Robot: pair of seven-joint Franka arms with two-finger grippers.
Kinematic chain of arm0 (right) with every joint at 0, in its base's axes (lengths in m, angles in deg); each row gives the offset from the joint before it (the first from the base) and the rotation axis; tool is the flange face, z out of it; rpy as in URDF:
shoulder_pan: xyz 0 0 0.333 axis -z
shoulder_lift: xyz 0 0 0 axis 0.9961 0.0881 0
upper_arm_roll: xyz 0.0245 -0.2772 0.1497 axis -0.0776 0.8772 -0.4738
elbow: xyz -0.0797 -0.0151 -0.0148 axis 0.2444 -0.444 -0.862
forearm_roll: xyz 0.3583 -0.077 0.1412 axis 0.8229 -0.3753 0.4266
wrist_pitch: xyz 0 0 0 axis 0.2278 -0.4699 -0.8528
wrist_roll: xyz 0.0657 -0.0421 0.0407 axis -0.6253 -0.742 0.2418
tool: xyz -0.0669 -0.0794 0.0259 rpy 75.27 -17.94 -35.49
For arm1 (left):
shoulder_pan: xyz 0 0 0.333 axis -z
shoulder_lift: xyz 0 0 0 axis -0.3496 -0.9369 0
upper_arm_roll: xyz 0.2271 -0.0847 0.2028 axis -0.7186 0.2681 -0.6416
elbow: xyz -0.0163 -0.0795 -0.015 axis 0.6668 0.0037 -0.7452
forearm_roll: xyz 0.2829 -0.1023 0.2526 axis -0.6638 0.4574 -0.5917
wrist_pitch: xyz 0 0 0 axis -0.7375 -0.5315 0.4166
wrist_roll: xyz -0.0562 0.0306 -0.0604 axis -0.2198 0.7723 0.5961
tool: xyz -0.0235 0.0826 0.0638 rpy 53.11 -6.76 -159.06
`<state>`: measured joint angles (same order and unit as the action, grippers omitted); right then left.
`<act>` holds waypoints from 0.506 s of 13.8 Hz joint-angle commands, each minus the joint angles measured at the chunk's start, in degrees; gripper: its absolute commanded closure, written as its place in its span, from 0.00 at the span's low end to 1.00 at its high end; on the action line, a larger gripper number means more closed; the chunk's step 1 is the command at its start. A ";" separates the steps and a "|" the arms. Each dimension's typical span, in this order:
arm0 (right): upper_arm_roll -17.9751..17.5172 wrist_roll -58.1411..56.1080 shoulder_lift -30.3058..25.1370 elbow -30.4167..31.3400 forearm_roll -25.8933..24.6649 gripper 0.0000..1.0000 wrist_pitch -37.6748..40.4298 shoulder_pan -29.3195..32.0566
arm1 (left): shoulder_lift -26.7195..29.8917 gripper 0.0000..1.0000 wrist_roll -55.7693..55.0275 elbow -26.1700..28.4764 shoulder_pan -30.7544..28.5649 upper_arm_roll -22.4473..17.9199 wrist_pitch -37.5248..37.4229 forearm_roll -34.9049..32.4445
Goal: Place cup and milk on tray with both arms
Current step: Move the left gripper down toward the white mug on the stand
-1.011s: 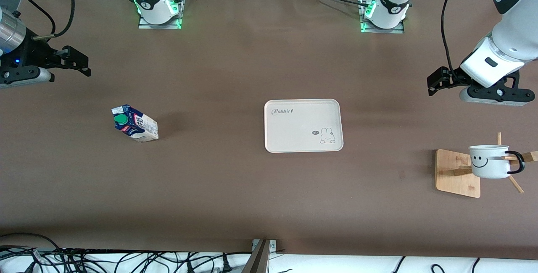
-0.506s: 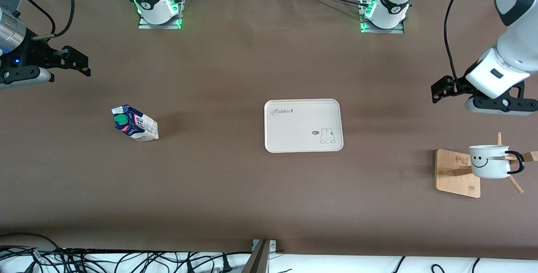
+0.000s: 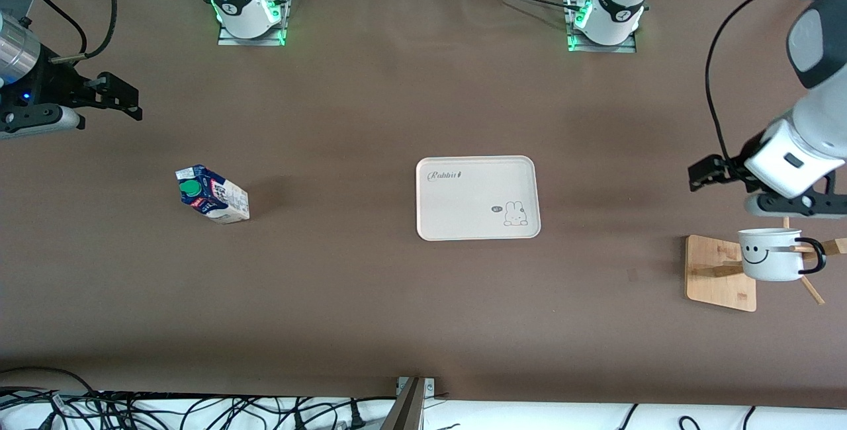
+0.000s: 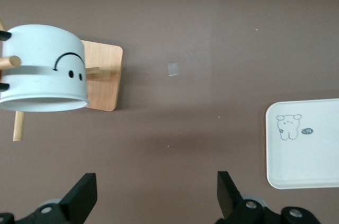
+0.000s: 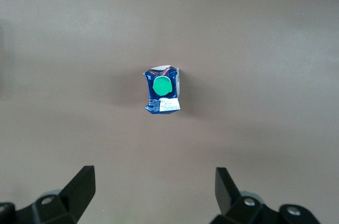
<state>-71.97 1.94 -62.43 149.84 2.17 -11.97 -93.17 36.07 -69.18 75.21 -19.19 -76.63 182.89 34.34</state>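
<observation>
The cup (image 3: 769, 255), white with a smiley face, hangs on a peg of a wooden rack (image 3: 718, 271) at the left arm's end of the table. My left gripper (image 3: 704, 174) hovers open and empty over bare table beside the rack. Its wrist view shows the cup (image 4: 45, 70) off to one side of the open left gripper (image 4: 157, 192). The milk (image 3: 212, 195) stands toward the right arm's end. My right gripper (image 3: 124, 97) waits open above the table near it, with the milk (image 5: 162, 90) ahead of the open right gripper (image 5: 155, 187). The tray (image 3: 476, 198) lies mid-table.
The rack's wooden pegs (image 3: 812, 291) stick out around the cup, and its handle (image 3: 812, 257) loops over one. The rack base (image 4: 103, 75) and one end of the tray (image 4: 304, 144) show in the left wrist view. Cables lie along the table's front edge (image 3: 198, 410).
My left arm has swung toward the front camera, bringing its gripper close to the rack with the cup. The right arm, the milk, the cup and the tray have not moved.
</observation>
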 commanded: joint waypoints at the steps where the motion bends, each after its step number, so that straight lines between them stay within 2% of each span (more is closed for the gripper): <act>1: -0.26 -0.40 0.54 -1.27 1.17 0.00 0.37 0.76 | -1.46 0.00 -6.39 -1.29 -0.83 0.23 2.12 -0.08; 5: -0.26 -0.40 0.54 -1.27 1.17 0.00 0.37 0.76 | 1.00 0.00 -21.70 2.75 -1.18 0.32 4.93 -0.33; 7: -0.26 -0.40 0.54 -1.27 1.17 0.00 0.37 0.76 | 3.28 0.00 -22.17 7.66 -1.27 0.32 9.84 -0.69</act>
<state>-71.96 1.94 -62.43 149.83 2.17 -11.97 -93.17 35.60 -89.25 76.90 -20.23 -76.57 188.43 34.37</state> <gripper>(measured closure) 0.000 0.000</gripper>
